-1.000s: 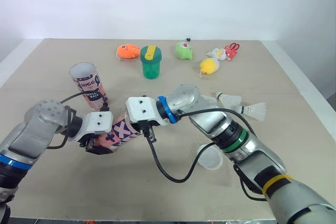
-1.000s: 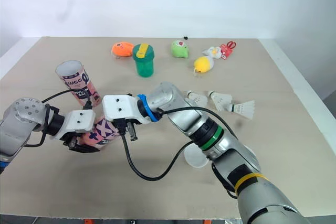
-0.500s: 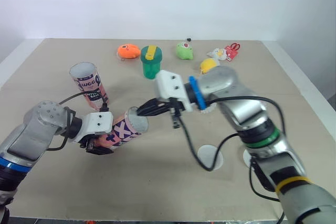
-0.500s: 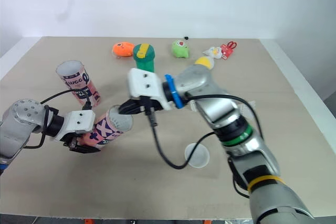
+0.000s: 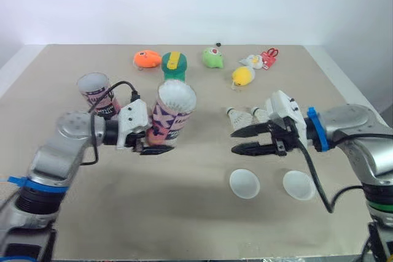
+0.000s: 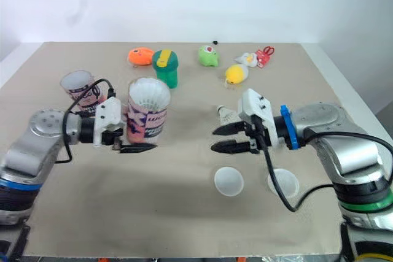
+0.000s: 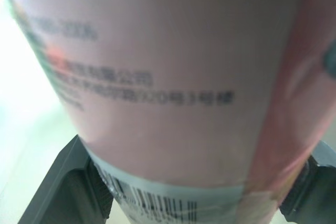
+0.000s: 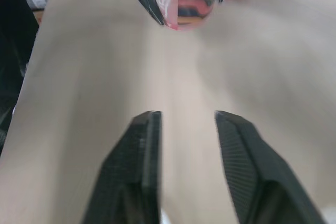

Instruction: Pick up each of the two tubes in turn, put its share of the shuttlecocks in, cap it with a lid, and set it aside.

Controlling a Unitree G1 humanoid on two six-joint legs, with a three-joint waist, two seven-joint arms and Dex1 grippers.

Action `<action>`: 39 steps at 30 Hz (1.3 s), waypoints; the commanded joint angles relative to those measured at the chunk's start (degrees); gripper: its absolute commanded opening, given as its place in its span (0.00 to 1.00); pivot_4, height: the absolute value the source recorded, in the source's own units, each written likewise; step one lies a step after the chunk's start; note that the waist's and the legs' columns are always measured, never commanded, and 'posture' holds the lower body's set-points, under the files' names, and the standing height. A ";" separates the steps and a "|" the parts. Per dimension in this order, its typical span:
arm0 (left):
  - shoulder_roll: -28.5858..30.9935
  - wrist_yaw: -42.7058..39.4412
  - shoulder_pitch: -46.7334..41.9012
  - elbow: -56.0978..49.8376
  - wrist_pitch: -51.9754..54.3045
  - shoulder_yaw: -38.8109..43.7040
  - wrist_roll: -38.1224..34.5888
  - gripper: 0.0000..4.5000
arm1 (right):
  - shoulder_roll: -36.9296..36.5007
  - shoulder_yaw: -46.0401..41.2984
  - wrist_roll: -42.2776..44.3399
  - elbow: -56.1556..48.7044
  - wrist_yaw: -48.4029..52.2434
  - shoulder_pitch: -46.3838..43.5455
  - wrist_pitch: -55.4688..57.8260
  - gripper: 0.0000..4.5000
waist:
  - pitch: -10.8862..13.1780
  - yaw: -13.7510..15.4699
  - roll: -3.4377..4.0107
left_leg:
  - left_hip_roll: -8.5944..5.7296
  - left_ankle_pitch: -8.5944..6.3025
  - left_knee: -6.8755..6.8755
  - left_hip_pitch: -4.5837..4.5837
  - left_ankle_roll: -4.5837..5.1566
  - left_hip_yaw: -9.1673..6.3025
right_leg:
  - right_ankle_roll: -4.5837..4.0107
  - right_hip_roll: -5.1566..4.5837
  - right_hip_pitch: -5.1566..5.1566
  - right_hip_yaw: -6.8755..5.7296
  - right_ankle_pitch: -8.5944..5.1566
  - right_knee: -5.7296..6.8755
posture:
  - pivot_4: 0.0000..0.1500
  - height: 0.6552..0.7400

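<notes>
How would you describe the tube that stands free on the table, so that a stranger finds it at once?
Start on the robot's left side of the beige table, nearer than the orange toy. There an open pink and white tube stands upright on the surface; the other tube is held in the left gripper.

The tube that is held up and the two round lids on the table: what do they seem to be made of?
The held tube: probably cardboard under a smooth, slightly glossy printed wrap; the left wrist view shows small print and a barcode on it. The two lids: likely thin plastic, milky white and matt-looking; I cannot tell whether light passes through.
</notes>
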 commanded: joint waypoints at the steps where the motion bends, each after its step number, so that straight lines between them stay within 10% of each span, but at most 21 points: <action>1: -6.78 6.29 4.69 1.06 -5.38 -1.95 0.24 0.76 | -3.79 -0.66 -3.25 0.04 1.56 3.93 -5.53 0.83 | 0.03 0.03 -0.04 | -0.01 0.00 0.00 0.00 0.00 0.00 | 0.00 -0.01 0.01 0.00 0.00 0.00 | 1.00 1.00; 3: -9.62 7.89 7.16 4.10 -9.05 -2.90 1.32 0.76 | -4.73 0.66 -5.46 0.89 1.31 6.06 -8.61 0.98 | 0.03 0.06 -0.05 | -0.03 0.00 0.03 -0.02 0.00 0.00 | 0.11 -0.01 -0.01 0.03 0.08 -0.07 | 1.00 1.00; 23: -15.38 11.88 12.28 23.27 -21.92 -6.08 6.33 0.76 | 5.42 10.74 -19.11 13.24 -6.50 7.48 -23.35 0.98 | -0.17 0.04 0.18 | -0.07 0.13 0.25 0.36 0.01 0.08 | 0.18 0.02 0.37 0.19 0.37 -0.12 | 1.00 1.00; 26: -15.36 11.95 12.36 24.21 -22.04 -5.95 5.96 0.76 | 5.20 10.71 -19.32 13.23 -6.46 8.18 -23.56 0.84 | -0.17 0.01 0.17 | -0.07 0.13 0.17 0.71 0.01 0.08 | -0.05 0.02 0.65 0.20 0.22 -0.12 | 1.00 1.00; 34: -14.68 11.62 12.81 28.01 -25.42 -7.05 7.45 0.76 | 5.00 10.93 -19.68 12.72 -6.35 8.66 -23.24 0.08 | -0.50 -0.09 0.26 | -0.06 0.11 0.00 1.25 -0.02 0.09 | -0.18 0.03 1.00 0.21 0.15 -0.13 | 1.00 1.00; 39: -14.82 11.57 12.86 29.14 -25.73 -6.78 6.89 0.76 | 4.67 10.53 -19.44 12.57 -5.94 8.56 -23.21 0.03 | -0.62 -0.09 0.35 | -0.06 0.11 -0.02 1.25 -0.02 0.10 | -0.19 0.03 0.99 0.21 0.14 -0.13 | 1.00 1.00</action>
